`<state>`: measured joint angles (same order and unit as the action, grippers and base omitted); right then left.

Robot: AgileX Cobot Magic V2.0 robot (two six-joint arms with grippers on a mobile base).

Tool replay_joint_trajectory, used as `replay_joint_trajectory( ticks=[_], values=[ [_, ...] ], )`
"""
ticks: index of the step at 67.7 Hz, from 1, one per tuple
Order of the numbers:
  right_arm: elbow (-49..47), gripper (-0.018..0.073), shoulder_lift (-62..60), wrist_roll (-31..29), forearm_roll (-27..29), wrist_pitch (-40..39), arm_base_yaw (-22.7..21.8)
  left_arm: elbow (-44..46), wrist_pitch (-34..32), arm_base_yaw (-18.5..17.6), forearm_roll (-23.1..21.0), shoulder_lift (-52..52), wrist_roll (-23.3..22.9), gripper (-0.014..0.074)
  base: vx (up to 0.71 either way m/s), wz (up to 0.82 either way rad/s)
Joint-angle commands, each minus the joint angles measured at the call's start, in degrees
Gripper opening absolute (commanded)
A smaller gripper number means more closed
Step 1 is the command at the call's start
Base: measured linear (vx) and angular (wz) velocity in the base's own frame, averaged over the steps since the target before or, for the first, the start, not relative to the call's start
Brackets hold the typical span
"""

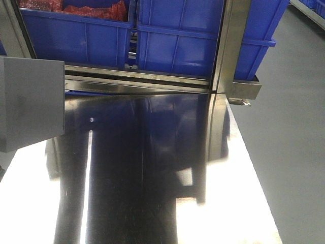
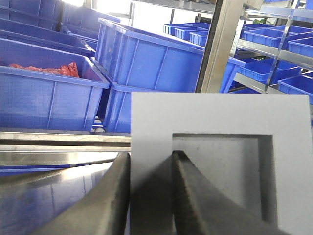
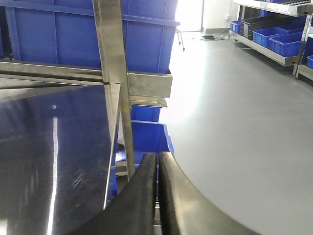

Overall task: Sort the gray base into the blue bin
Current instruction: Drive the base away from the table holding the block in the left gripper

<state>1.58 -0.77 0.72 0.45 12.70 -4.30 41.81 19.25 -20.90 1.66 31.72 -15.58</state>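
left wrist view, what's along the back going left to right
blue bin with red stuff → stacked blue bins → steel post → shelves of small blue bins; the gray block held by the left end effector overlaps in front, so left out

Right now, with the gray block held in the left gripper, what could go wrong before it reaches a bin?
1. The left gripper pinches only one wall of the gray base, one finger inside its recess; it could pivot or slip out.
2. The blue bins stand behind a steel rail; carried low, the base may strike it.
3. The left tote holds red material; dropping there might missort.
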Motion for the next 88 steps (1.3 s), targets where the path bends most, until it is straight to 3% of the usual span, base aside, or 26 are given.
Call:
replay_joint_trajectory(
  ticks=[1,31,88],
  values=[
    [0.1,-0.0005,-0.5,-0.7,-0.5,-4.3,-0.3,1.7,-6.4,-0.1,-0.3,0.0,-0.2,0.0003,0.0,0.0],
    [0.1,-0.0005,-0.5,-0.7,-0.5,-4.3,-0.3,1.7,-6.4,-0.1,-0.3,0.0,-0.2,0.0003,-0.03,-0.12],
    [0.1,-0.0005,-0.5,-0.7,-0.5,-4.3,-0.3,1.7,-6.4,-0.1,-0.3,0.0,-0.2,0.0003,-0.1,-0.63]
  ],
)
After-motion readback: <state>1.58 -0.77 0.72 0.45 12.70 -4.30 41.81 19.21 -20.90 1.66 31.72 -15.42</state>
